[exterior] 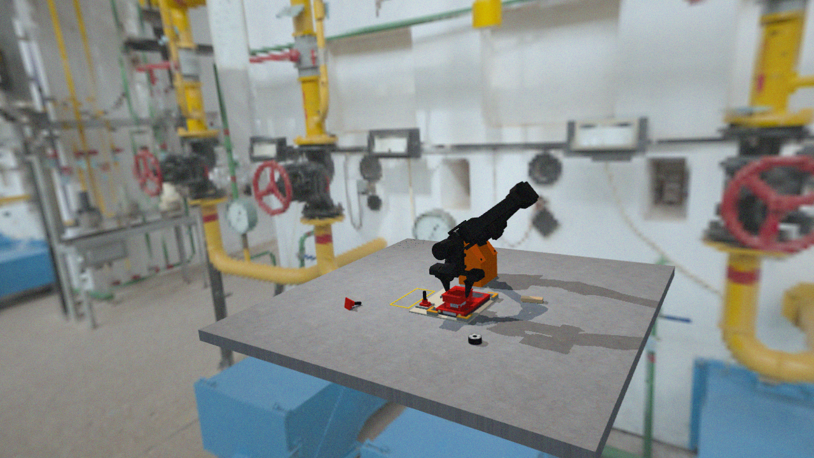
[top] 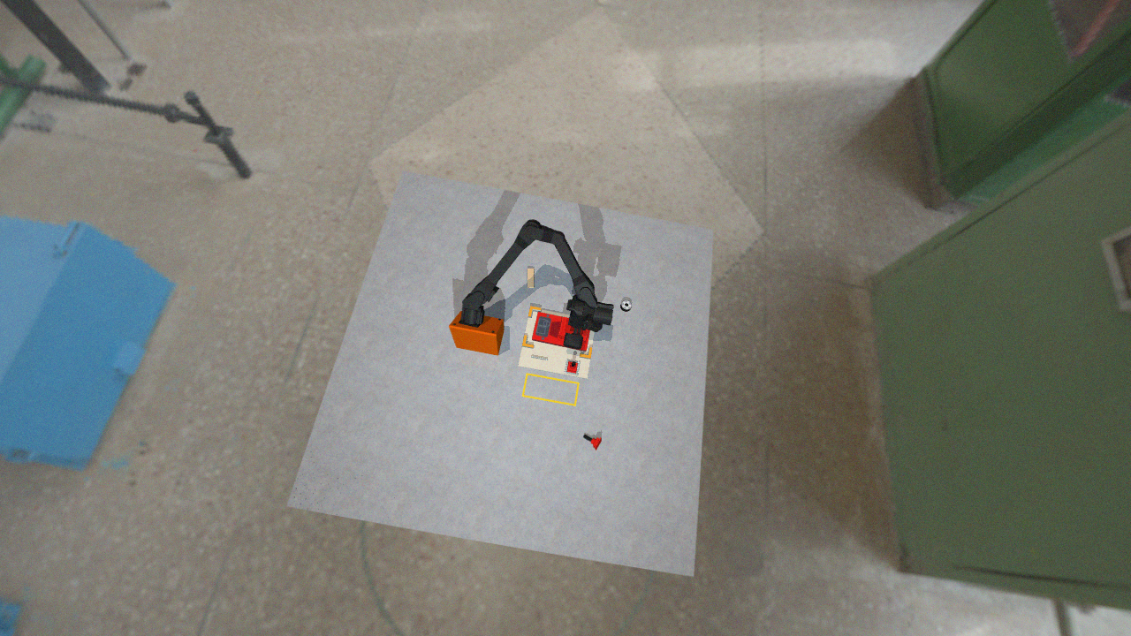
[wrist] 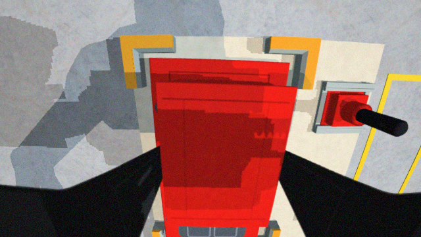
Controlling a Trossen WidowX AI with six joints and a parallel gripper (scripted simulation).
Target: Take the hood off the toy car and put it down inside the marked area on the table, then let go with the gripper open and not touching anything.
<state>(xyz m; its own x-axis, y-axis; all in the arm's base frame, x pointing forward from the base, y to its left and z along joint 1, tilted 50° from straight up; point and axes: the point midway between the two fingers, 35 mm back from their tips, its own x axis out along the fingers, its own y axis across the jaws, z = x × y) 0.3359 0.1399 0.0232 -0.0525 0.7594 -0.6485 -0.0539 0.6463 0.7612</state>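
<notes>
The gripper (wrist: pixel 221 158) is clamped on the red hood (wrist: pixel 223 145), one black finger (wrist: pixel 131 184) pressed to its left edge and the other to its right edge. The hood runs straight out ahead of the gripper, between the fingers, and fills the middle of the wrist view. It sits slightly raised above the red car (wrist: pixel 217 67), whose far end shows just beyond the hood's far edge. In the exterior view the gripper (exterior: pixel 455 284) points down onto the car (exterior: pixel 462 300), with its fingertips at the top of the red body.

The car lies on a cream base plate (wrist: pixel 342 66), held by orange corner brackets (wrist: pixel 145 49) ahead of the gripper to the left and right. To the gripper's right on the same plate stands a red block with a black peg (wrist: pixel 381 122) leaning out from it. Farther right, past the plate's edge, the yellow outline of the marked area (wrist: pixel 375 131) lies on the tabletop (wrist: pixel 39 66); the hood is well apart from it.

From the top, the marked area (top: pixel 550 389) is just beside the plate, on the side away from the arm's elbow. A small red-and-black piece (top: pixel 593 440) lies beyond it, a black ring (top: pixel 626 304) lies near the gripper's wrist, and the orange base (top: pixel 476 333) is on the far side of the car.
</notes>
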